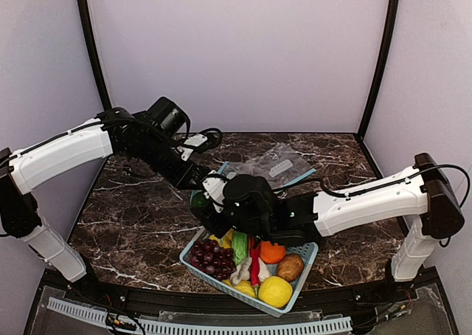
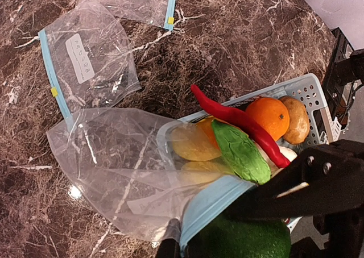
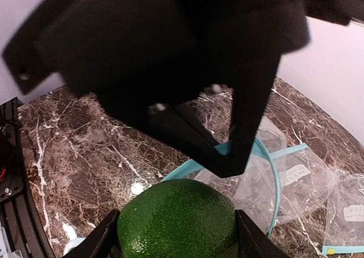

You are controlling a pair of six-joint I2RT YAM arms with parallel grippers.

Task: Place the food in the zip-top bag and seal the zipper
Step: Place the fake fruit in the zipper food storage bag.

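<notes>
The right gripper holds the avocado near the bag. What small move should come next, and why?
Probably ease the avocado forward through the mouth of the zip-top bag before letting go. The right gripper is clamped on it just short of the light blue zipper, which the left gripper pinches, holding the mouth as an open loop.

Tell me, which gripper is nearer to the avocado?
Right. The right gripper holds the avocado between its fingers. The left gripper is close by, shut on the zipper at the mouth of the zip-top bag.
</notes>
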